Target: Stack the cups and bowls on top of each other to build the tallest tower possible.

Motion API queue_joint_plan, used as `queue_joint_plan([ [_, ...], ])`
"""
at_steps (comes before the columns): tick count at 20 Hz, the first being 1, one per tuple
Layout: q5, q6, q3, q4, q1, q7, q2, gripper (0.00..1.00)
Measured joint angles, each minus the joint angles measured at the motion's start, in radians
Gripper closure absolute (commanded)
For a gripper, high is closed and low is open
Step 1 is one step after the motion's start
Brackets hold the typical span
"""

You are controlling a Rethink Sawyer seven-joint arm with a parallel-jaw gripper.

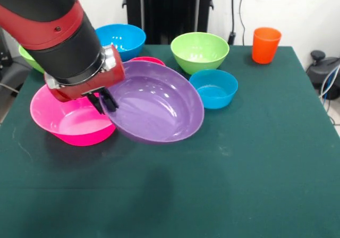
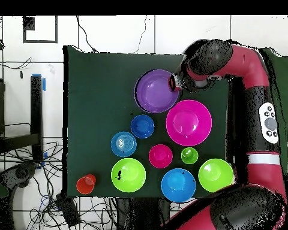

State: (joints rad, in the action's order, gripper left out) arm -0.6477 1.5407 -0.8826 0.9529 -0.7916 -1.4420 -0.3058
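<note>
- I see the gripper with its dark fingers clamped on the rim of the wide glossy purple plastic bowl.
- That bowl is lifted and tilted, its mouth facing up and towards the front camera, its low edge overlapping the huge pink plastic bowl.
- From overhead, the purple bowl sits just beside the pink one, at the far end of the dark green table.
- The ribbed orange plastic cup stands upright, well apart.
</note>
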Motion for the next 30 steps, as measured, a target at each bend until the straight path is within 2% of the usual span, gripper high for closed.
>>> queue_joint_plan([
  [13,-0.004,0.008,0.048,0.011,-0.018,0.0,-0.025,1.0],
  [21,-0.003,0.008,0.079,0.059,-0.056,0.0,-0.072,1.0],
  [30,-0.003,0.008,0.096,0.063,-0.099,0.0,-0.078,1.0],
])
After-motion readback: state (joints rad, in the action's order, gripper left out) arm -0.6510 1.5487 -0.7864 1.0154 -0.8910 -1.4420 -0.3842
